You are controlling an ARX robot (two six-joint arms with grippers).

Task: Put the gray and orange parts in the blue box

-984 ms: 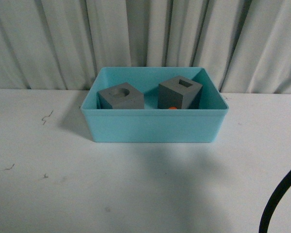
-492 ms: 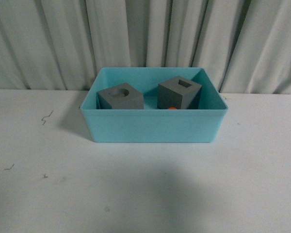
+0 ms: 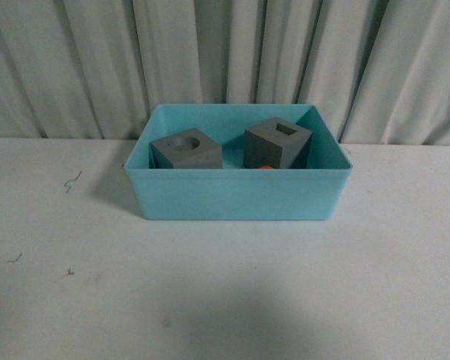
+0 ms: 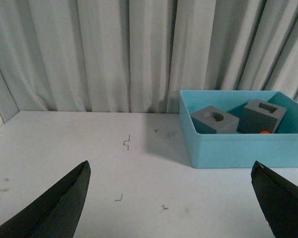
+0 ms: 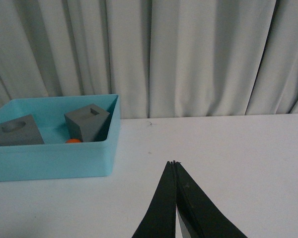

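Observation:
The light turquoise box (image 3: 238, 196) stands at the back middle of the white table. Inside it sit a gray cube with a round recess (image 3: 186, 151) on the left and a gray cube with a rectangular recess (image 3: 278, 143) on the right, tilted. A small part of the orange cylinder (image 3: 266, 167) shows in front of the right cube. Neither gripper shows in the front view. My left gripper (image 4: 171, 171) is open and empty, away from the box (image 4: 248, 146). My right gripper (image 5: 174, 162) is shut and empty, away from the box (image 5: 52, 158).
A pleated white curtain (image 3: 225, 60) hangs right behind the box. Small dark scratch marks (image 3: 73, 181) lie on the table left of the box.
A black cable at the lower right edge of the front view one second ago has left the view. The box and the parts have not moved.

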